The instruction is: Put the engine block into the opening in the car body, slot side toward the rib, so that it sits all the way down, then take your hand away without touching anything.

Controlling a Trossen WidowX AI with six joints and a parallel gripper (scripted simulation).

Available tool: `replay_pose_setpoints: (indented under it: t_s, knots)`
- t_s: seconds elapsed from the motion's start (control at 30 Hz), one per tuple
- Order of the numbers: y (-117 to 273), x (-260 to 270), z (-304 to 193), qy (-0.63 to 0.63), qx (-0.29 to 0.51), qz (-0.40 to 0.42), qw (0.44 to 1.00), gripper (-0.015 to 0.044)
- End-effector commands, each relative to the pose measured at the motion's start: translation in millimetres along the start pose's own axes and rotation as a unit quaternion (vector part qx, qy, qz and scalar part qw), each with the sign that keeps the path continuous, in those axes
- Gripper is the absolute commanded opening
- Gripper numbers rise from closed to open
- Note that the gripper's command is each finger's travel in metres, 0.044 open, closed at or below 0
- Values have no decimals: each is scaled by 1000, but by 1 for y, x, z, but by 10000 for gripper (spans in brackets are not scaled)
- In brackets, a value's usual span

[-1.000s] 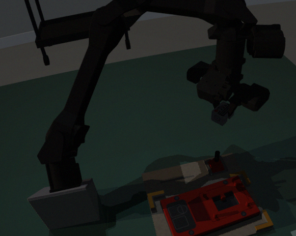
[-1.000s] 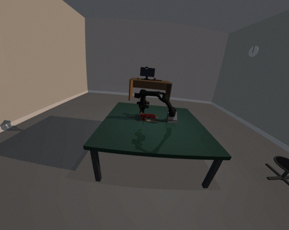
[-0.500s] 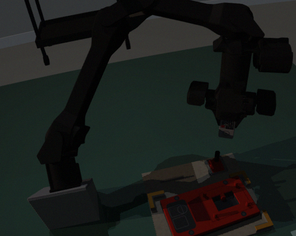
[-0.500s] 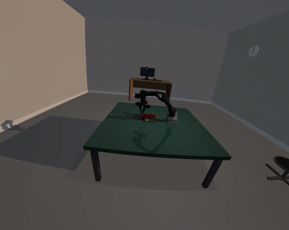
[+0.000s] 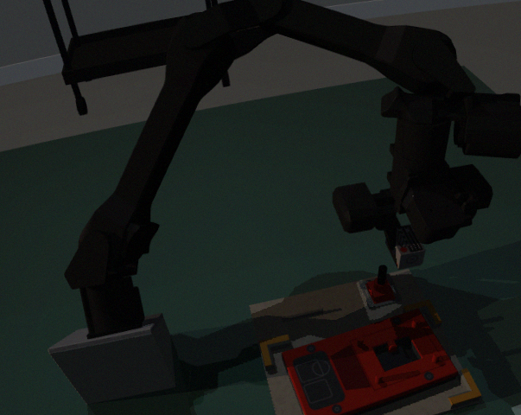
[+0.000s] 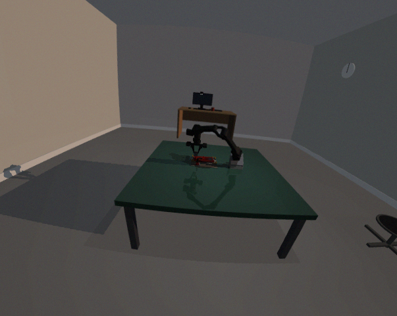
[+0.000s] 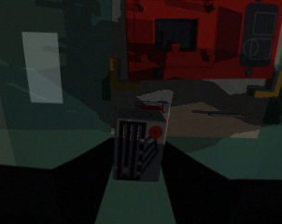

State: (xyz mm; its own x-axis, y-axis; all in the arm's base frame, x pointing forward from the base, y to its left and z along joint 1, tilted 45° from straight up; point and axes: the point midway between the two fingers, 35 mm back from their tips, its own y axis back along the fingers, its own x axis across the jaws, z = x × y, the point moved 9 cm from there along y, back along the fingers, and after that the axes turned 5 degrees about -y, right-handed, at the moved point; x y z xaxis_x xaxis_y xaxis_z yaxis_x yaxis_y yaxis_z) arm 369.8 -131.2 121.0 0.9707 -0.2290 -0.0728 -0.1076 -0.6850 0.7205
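Note:
My gripper (image 5: 406, 251) (image 7: 138, 145) is shut on the grey engine block (image 5: 409, 257) (image 7: 152, 170). It holds the block in the air beyond the car body's far long side, near the post of the red fixture. The block's upper face shows dark grooves and a red round cap; I cannot make out its slot. The red car body (image 5: 365, 391) (image 6: 205, 158) (image 7: 146, 42) lies flat, with its dark rectangular opening (image 5: 387, 360) (image 7: 171, 30) empty. A small red rib (image 5: 392, 347) (image 7: 175, 47) juts in from the opening's side nearest the gripper.
A red fixture (image 5: 381, 292) with an upright black post stands close below the block, partly hidden in the wrist view. Yellow corner brackets (image 5: 467, 391) (image 7: 118, 80) surround the car body on a pale board (image 5: 263, 309) (image 7: 244, 131). The arm's grey base (image 5: 117, 366) stands left in the top view.

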Motion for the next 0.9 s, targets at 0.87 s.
replay_pose_setpoints:
  t_s: [0.87]
  knots:
    - [-26,-13,63,454,0,2,891,0]
